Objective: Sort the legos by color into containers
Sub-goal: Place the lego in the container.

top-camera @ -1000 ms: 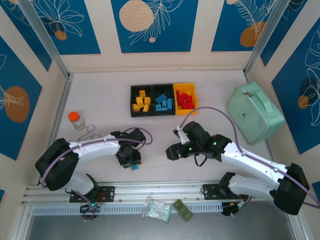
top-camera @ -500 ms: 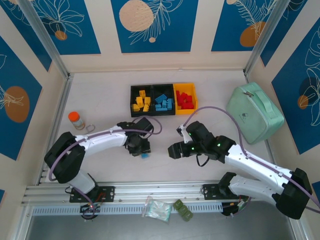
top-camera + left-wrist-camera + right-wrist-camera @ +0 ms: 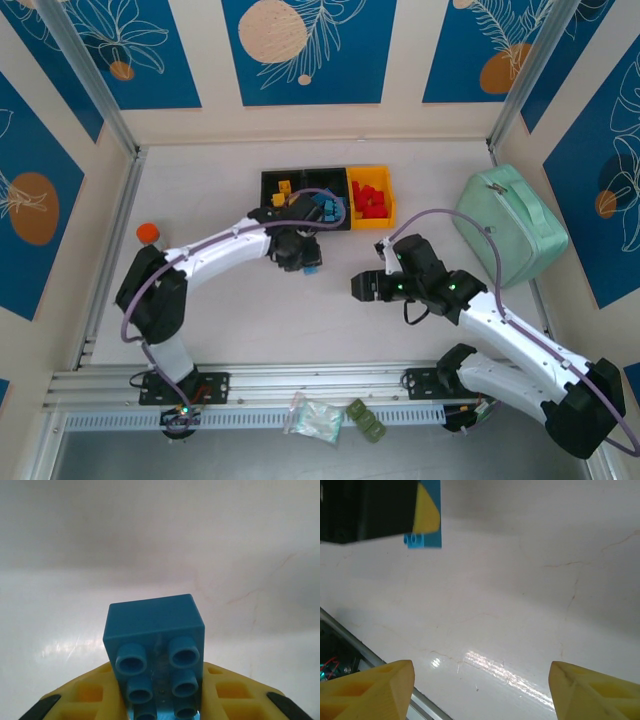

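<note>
Just short of the containers point(image 3: 264, 195), the left claw point(image 3: 303, 258) is clamped on a blue lego point(image 3: 155, 625), which it has carried over from the near edge of the tabletop point(image 3: 210, 185) in the last second. That puts the brick right beside the middle black bin point(image 3: 330, 173), where the other blue ones lie. I'd say only a last reach and a release remain for it. The right claw point(image 3: 362, 287) hangs spread and empty over bare tabletop, drifted a little further out
</note>
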